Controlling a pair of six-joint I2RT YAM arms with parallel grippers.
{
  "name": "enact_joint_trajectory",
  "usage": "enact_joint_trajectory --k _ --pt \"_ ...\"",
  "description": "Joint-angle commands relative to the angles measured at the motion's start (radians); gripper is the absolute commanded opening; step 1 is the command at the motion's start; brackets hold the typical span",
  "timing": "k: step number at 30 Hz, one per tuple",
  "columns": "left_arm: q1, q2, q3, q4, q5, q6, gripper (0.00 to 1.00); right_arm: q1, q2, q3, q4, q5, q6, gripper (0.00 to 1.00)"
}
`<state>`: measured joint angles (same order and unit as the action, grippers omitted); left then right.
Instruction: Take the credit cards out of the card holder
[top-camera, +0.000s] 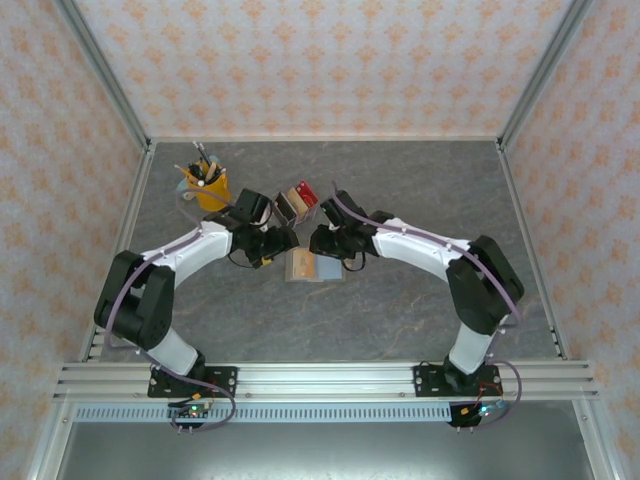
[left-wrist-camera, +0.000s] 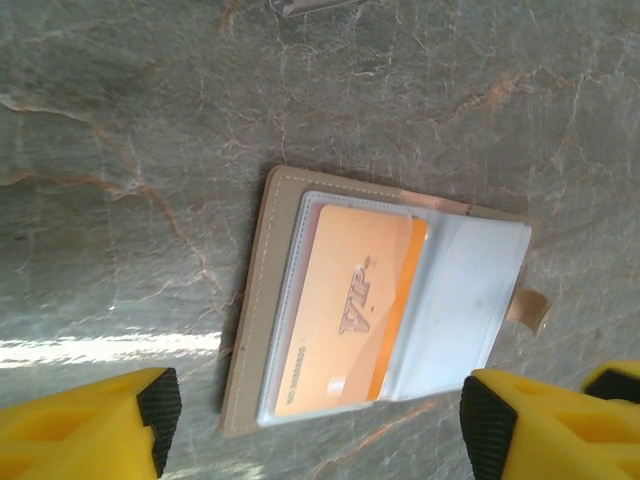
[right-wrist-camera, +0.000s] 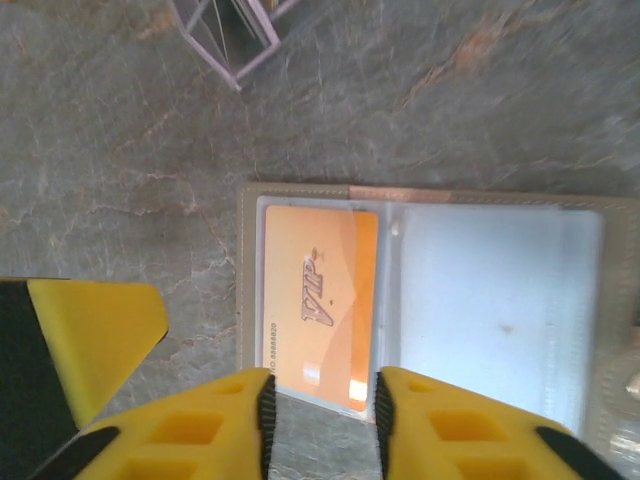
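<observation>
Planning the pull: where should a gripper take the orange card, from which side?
Likely the card by its brighter strip beside the fold; a clear sleeve covers the rest. The holder lies open and flat, so come from above over the empty half and draw it toward the fold.

The card holder (top-camera: 312, 266) lies open on the table (top-camera: 420, 300) — a card (right-wrist-camera: 320, 300) sits in its left half. The rack (top-camera: 295, 203) stands just behind it, the cup (top-camera: 205, 185) farther back and left.

card holder (left-wrist-camera: 262, 300): stitched matt fabric, glossy clear sleeves | table (left-wrist-camera: 120, 120): smooth marbled stone-look
</observation>
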<state>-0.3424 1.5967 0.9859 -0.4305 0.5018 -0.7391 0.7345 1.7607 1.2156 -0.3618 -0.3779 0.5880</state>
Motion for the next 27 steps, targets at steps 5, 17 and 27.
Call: enact_joint_trajectory --k 5,17,27 --pt "-0.024 0.051 0.019 0.078 0.026 -0.060 0.54 -0.001 0.086 -0.016 0.118 -0.091 0.093 0.20" --pt "-0.041 0.153 0.061 0.079 0.030 -0.078 0.29 -0.039 0.143 -0.057 0.176 -0.099 0.132 0.16" --pt "-0.042 0.192 0.064 0.058 0.002 -0.072 0.19 -0.047 0.173 -0.052 0.199 -0.139 0.128 0.16"
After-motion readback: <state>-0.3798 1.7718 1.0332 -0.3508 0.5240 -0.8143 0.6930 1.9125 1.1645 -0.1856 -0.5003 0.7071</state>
